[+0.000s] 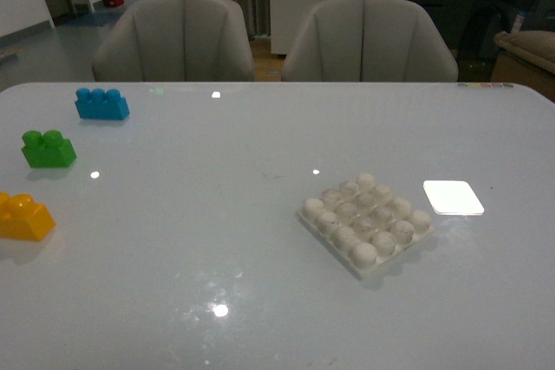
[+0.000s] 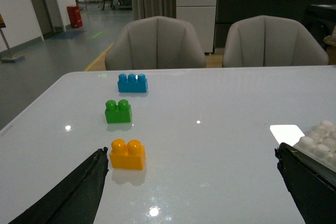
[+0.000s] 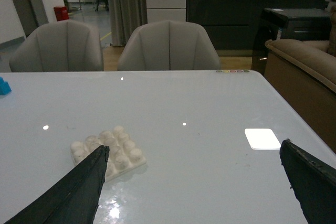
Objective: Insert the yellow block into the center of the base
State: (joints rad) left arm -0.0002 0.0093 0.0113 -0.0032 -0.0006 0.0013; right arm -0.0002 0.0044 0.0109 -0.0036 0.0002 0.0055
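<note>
The yellow block point(image 1: 24, 217) lies on the table at the near left, studs up; the left wrist view shows the yellow block point(image 2: 127, 154) just past one finger. The white studded base point(image 1: 365, 223) rests right of centre, its studs bare. My left gripper point(image 2: 191, 153) is open above the table, nothing between its fingers, the base point(image 2: 321, 138) peeking behind the other finger. My right gripper point(image 3: 193, 150) is open too, with the base point(image 3: 109, 150) beside one finger. Neither arm shows in the front view.
A green two-stud brick point(image 1: 48, 149) and a blue three-stud brick point(image 1: 101, 104) stand beyond the yellow one along the left side. A bright white square patch point(image 1: 453, 197) lies right of the base. Two grey chairs point(image 1: 173, 38) stand at the far edge.
</note>
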